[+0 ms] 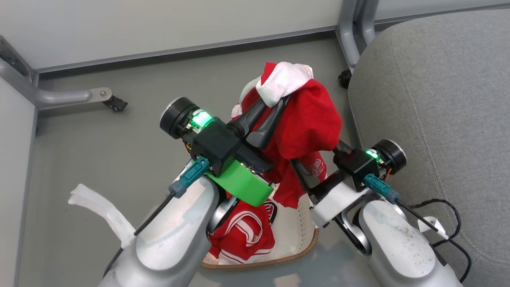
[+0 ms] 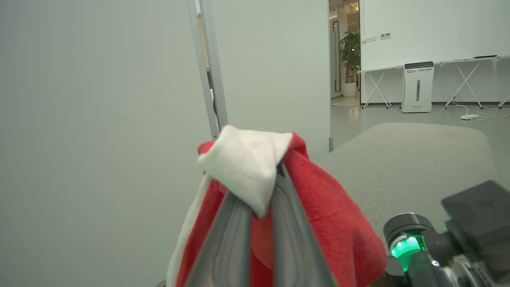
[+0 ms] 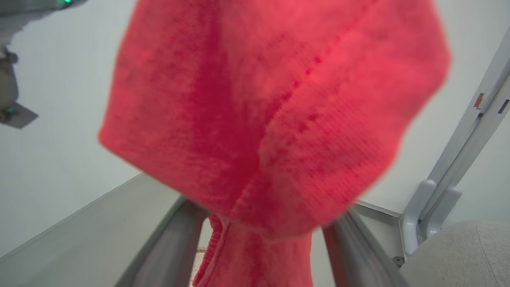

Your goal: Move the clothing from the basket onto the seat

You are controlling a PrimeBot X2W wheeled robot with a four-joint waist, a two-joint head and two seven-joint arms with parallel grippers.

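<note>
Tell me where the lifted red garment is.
Head view, centre: the red garment hangs from the left gripper, pinched at its white trim, above the basket, with the seat to its right.

nothing can be read for certain. the lifted red garment (image 1: pixel 310 119) carries a small white logo patch (image 1: pixel 315 167) with red marks, too small to make out. a white appliance (image 2: pixel 417 89) on the far floor has dark lettering just below its dark top, illegible. a grey frame post (image 3: pixel 466 135) bears a red sticker (image 3: pixel 478 100) and a dark sticker (image 3: pixel 503 106), both blurred.
</note>
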